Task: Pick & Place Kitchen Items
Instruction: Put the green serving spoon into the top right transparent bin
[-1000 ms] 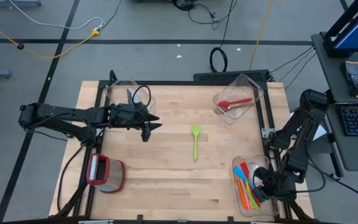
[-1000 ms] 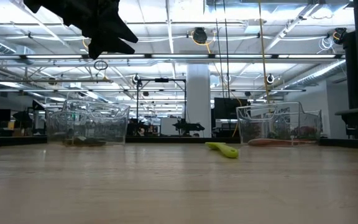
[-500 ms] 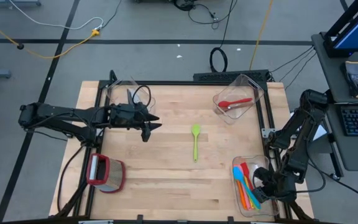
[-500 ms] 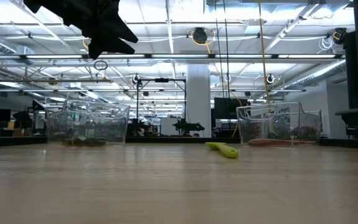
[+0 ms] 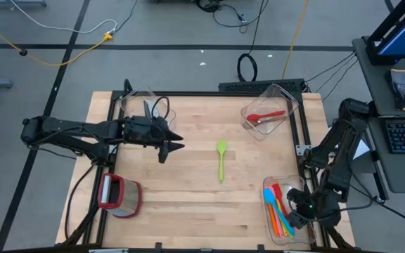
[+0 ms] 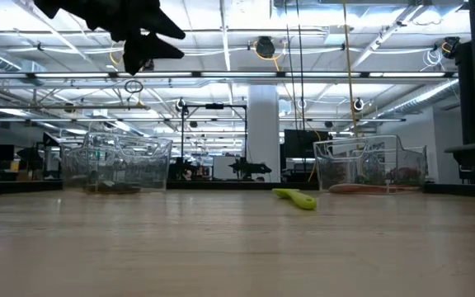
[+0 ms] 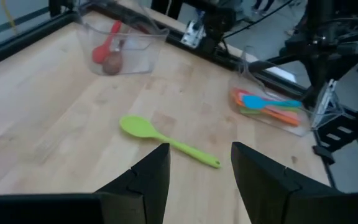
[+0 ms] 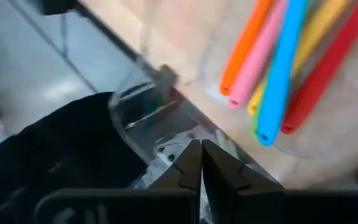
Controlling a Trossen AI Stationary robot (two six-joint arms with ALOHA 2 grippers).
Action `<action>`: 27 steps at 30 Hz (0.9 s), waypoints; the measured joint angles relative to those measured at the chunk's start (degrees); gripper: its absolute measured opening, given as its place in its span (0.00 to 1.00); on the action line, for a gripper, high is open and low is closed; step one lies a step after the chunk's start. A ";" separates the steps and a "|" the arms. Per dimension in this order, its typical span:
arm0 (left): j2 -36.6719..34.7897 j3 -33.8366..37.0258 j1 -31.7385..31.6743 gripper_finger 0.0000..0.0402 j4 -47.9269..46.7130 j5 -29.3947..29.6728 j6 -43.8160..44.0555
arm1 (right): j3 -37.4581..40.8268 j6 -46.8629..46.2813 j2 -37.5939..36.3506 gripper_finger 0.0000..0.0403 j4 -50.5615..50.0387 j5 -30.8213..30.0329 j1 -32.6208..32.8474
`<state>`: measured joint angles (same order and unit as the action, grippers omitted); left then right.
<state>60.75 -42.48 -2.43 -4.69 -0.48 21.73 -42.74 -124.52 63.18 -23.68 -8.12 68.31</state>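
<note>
Not much has changed in the last second: the left hand has nudged a touch further toward the lime-green silicone spoon, and the right arm has shifted slightly beside its bin. The spoon itself hasn't budged.

Using that green spoon as the landmark: it lies flat on the light wooden butcher-block surface, roughly in the middle, bowl end toward the far edge. The left hand hovers in the air well to the spoon's left, not touching it, fingers spread apart with nothing between them; in the left wrist view the spoon sits just ahead of the gap.

Far-right of the spoon there's a clear plastic bin tilted at an angle, with a red spoon inside. Near-right of the spoon is another clear plastic bin holding a bundle of slim utensils, red, blue, orange, pink, yellow and green. The right hand is down at that bin's right side, fingers pressed together on nothing, tips right at the bin's clear rim with the coloured handles just beyond.

Near-left of the spoon sits a red-rimmed tan mesh container, and far-left another clear bin behind the left hand.
</note>
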 joint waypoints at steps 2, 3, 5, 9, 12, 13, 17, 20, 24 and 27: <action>0.00 0.00 0.01 0.43 1.47 -0.79 -0.23 | 0.00 1.77 -1.13 0.02 0.61 -1.21 0.00; 0.00 0.00 0.10 0.43 2.55 -1.09 -0.24 | 0.00 2.67 -1.72 0.02 1.01 -1.53 0.00; 0.00 0.00 0.52 0.43 4.95 -1.43 -0.24 | 0.00 4.94 -2.87 0.01 1.86 -2.98 0.02; 0.00 0.00 2.16 0.43 8.92 -0.89 -1.12 | 0.00 10.90 -5.57 0.01 3.22 -9.91 0.04; 0.00 -0.02 3.51 0.43 10.06 1.57 -1.02 | 0.00 16.33 -7.96 0.00 3.26 -15.96 0.04; 0.00 -0.02 3.93 0.43 10.39 2.49 -0.92 | 0.00 18.32 -8.76 0.00 3.27 -18.01 0.04; 0.28 -1.10 5.38 0.43 9.70 5.07 -0.15 | 0.00 25.99 -12.17 0.00 2.39 -25.73 0.03; 2.36 -3.92 6.07 0.43 7.88 6.68 0.05 | 0.00 31.50 -14.76 0.00 1.28 -30.53 0.02; 8.02 -10.81 6.36 0.43 1.75 6.94 0.07 | 0.00 39.58 -18.36 0.00 -0.13 -34.87 0.00; 14.01 -16.73 6.01 0.43 -5.47 6.80 1.36 | 0.00 46.19 -21.26 0.00 -1.76 -37.07 -0.02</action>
<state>74.76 -59.21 3.58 -10.16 6.32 23.09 -42.74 -78.33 41.92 -25.44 -45.19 68.29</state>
